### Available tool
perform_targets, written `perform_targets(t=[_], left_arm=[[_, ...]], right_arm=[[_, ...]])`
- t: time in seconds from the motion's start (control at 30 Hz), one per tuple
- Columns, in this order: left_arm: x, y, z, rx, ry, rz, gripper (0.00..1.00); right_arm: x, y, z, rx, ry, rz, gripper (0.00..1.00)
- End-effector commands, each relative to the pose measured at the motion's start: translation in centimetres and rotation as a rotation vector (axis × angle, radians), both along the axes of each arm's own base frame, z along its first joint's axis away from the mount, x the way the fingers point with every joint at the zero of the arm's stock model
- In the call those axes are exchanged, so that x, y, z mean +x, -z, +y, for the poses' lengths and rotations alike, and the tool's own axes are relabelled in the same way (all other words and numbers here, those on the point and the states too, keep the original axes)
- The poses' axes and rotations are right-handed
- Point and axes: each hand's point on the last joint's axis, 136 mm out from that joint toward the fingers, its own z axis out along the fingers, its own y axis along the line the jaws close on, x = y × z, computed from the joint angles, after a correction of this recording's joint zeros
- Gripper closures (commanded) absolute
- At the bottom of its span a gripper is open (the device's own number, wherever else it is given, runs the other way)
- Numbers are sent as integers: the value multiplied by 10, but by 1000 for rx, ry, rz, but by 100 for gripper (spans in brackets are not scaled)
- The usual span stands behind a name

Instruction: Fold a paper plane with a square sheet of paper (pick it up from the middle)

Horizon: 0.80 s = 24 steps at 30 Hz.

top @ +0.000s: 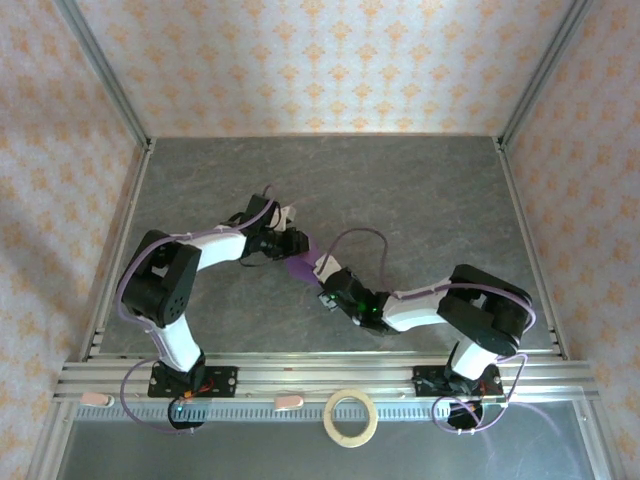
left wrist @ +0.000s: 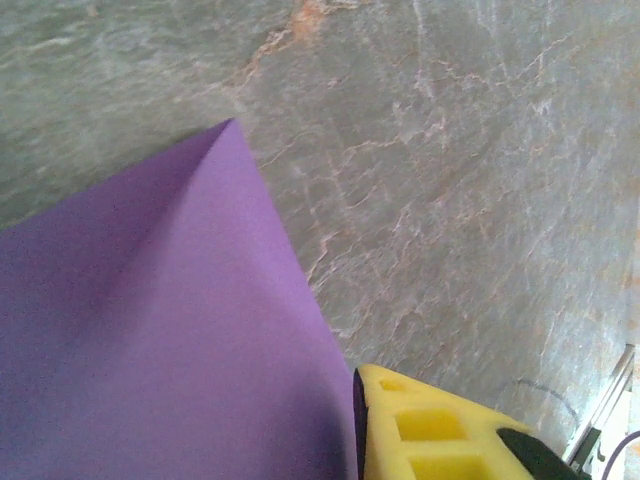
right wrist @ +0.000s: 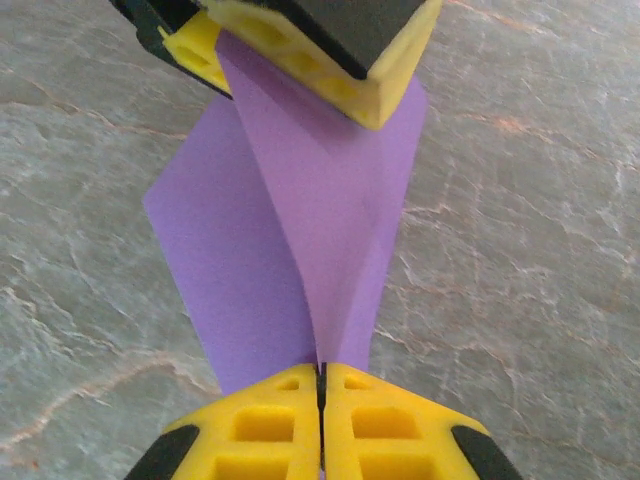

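The purple sheet of paper [right wrist: 290, 230] hangs above the grey table [top: 420, 200], folded lengthwise with a ridge down its middle. It reaches between both grippers. My right gripper [right wrist: 320, 375] is shut on the near end, where the ridge runs into the closed yellow fingers. My left gripper [right wrist: 232, 55] is opening at the far end. In the left wrist view the paper [left wrist: 150, 330] rises to a pointed corner and lies against one yellow finger [left wrist: 430, 425]; the other finger is hidden behind it. From above, the paper [top: 298, 266] sits between the left gripper [top: 288, 243] and the right gripper [top: 322, 272].
A tan tape ring [top: 351, 417] lies on the near ledge in front of the aluminium rail [top: 320, 375]. Metal frame posts and patterned walls close in the table on the left, right and back.
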Motion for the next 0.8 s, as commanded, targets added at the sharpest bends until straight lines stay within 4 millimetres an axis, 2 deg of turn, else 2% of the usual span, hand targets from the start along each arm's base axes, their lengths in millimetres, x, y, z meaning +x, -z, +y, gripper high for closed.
perform_targets(t=[0.0,0.37,0.77], left_arm=[[-6,-3,13,28,-6,-16,73],[-6,-6,15,29,-6,-20,74],[-6,-5,15,29,-4,-16,77]], right_arm=[[4,-2,6,22,19,-2,92],[1,-3,10,-11,-35,-28,81],[3,-2,14,-55,-88,-85,76]])
